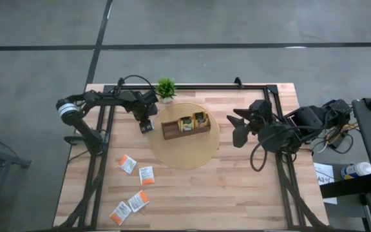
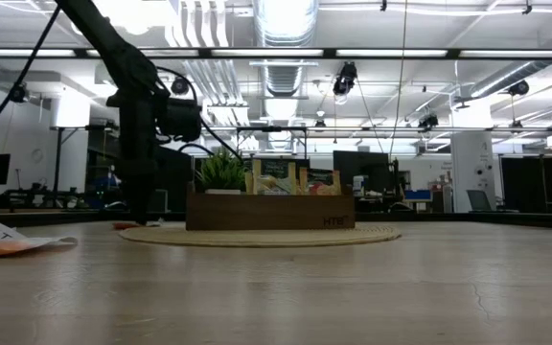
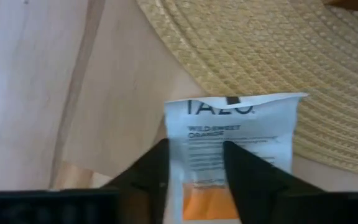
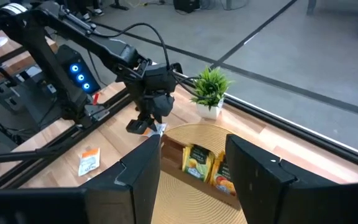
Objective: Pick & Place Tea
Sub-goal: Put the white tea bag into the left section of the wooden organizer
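My left gripper (image 1: 145,124) (image 3: 194,146) hangs low at the left edge of the round woven mat (image 1: 185,156), closing on a white-and-orange tea sachet (image 3: 235,118). The brown compartment tray (image 1: 170,131) stands on the mat and holds green-and-yellow sachets (image 1: 187,123) standing upright. Several more white-and-orange sachets (image 1: 127,164) (image 1: 138,200) lie flat on the table nearer its near-left corner. My right gripper (image 1: 239,129) (image 4: 193,140) is open and waits right of the mat, pointing toward the tray (image 4: 197,165). My left gripper has its two fingers (image 3: 151,171) still apart over the sachet, coming from above and pointing down. The white printed end (image 3: 235,106) sticks out past the fingertips, over the mat's edge. The sachet lies on the table.
A small green potted plant (image 1: 166,87) stands at the far edge, just behind the mat. Black frame rails (image 1: 102,148) run along the table's left, right and far sides. Bare wood (image 1: 224,193) lies on the near side of the mat.
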